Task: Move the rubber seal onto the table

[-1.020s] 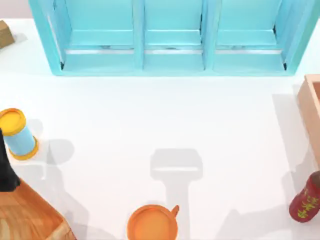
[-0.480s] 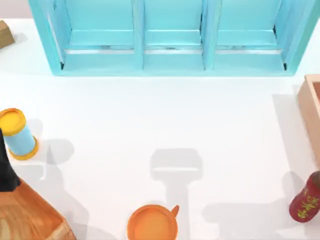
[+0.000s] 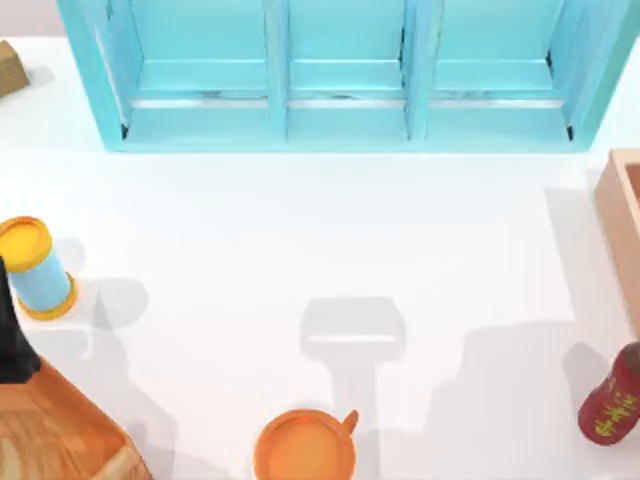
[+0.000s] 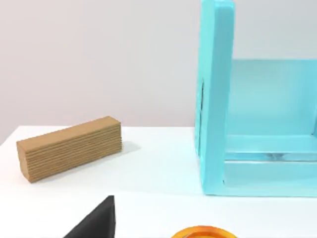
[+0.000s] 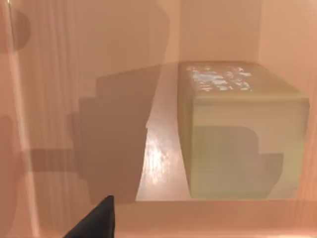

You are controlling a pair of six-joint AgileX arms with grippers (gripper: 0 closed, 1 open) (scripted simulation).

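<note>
Rubber seal [image 5: 242,131] rests inside the pinkish crate [image 3: 622,215] at the table's [image 3: 300,230] right edge.

Brown ridged block [image 4: 69,148] lies near turquoise shelf [image 4: 215,99].

Glossy wooden crate [image 5: 163,148] floor; matt white table [image 3: 300,240]; layered cardboard-like block [image 4: 69,148].
</note>
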